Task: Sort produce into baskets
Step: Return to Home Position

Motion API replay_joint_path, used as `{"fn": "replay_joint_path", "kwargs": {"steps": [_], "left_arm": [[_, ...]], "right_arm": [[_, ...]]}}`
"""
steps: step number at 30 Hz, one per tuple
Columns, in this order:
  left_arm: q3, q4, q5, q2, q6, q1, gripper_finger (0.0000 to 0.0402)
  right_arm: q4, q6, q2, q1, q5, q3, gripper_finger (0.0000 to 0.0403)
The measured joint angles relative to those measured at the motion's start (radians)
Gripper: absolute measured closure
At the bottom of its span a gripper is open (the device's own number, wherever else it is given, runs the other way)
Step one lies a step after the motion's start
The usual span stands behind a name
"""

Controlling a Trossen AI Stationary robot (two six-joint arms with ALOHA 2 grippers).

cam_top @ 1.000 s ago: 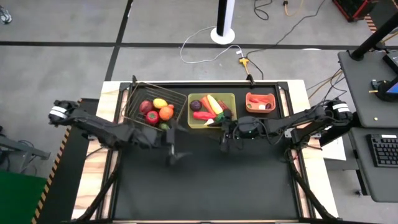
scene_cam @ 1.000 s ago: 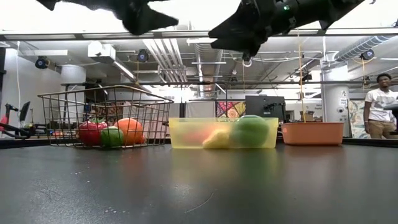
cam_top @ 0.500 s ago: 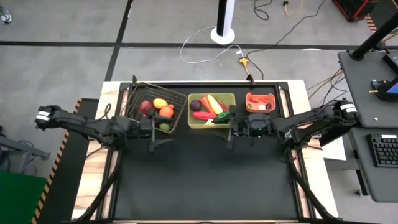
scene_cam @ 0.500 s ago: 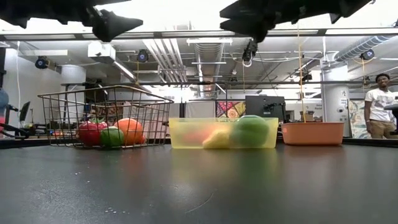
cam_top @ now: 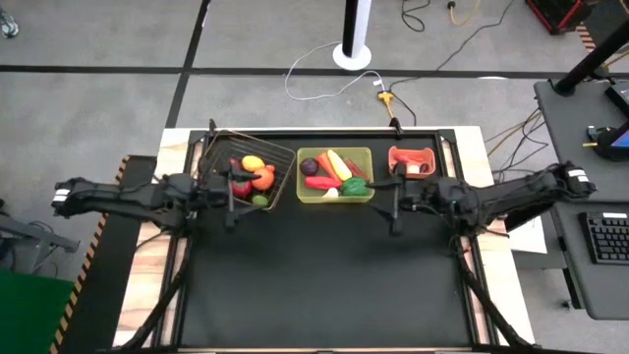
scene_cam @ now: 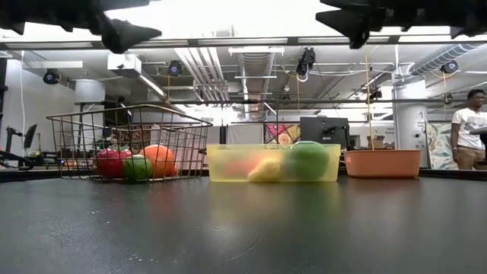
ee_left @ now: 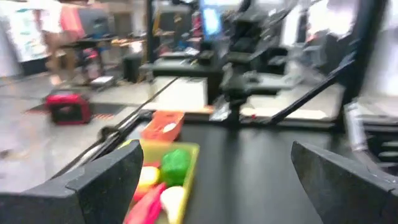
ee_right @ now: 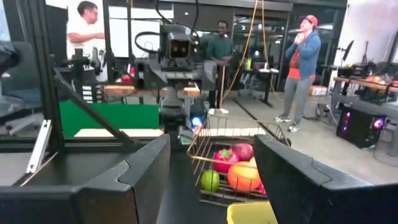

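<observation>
The produce lies in the three baskets along the table's far edge. Red, yellow, orange and green pieces sit in the wire basket (cam_top: 248, 175). The yellow-green tray (cam_top: 334, 195) holds carrot, green pepper, red chili and a purple piece. The salmon bin (cam_top: 411, 149) has a few reddish pieces. My left gripper (cam_top: 233, 205) hovers open and empty just near of the wire basket, pointing level toward the right. My right gripper (cam_top: 395, 206) hovers open and empty near the salmon bin, pointing left. Wide gaps show between the fingers in both wrist views (ee_left: 217, 152) (ee_right: 211, 146).
The black table top (cam_top: 324, 285) stretches bare from the baskets to the near edge. Both grippers hang high above it in the low view (scene_cam: 125, 34) (scene_cam: 358, 19). People stand in the room beyond the table (ee_right: 301, 68).
Both grippers have drawn apart from the table's middle. My left gripper has gone toward the left edge and a little toward the far side. My right gripper has gone toward the right edge. Both stayed open and empty. The produce has not moved.
</observation>
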Motion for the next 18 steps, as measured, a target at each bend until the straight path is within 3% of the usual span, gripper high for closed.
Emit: {"fn": "replay_joint_path", "kwargs": {"steps": [5, 8, 18], "left_arm": [[0.0, -0.066, 0.085, -0.103, -0.036, -0.001, 0.0012], [-0.022, -0.116, 0.089, -0.162, -0.057, -0.004, 0.0012], [-0.155, -0.053, 0.089, -0.31, -0.085, -0.004, 0.0012]], "right_arm": [[-0.002, 0.011, -0.074, 0.0, 0.0, -0.064, 0.0179], [0.022, 0.024, -0.092, 0.0, 0.0, -0.098, 0.0179], [0.092, 0.052, -0.112, 0.0, 0.0, -0.175, 0.0179]]}}
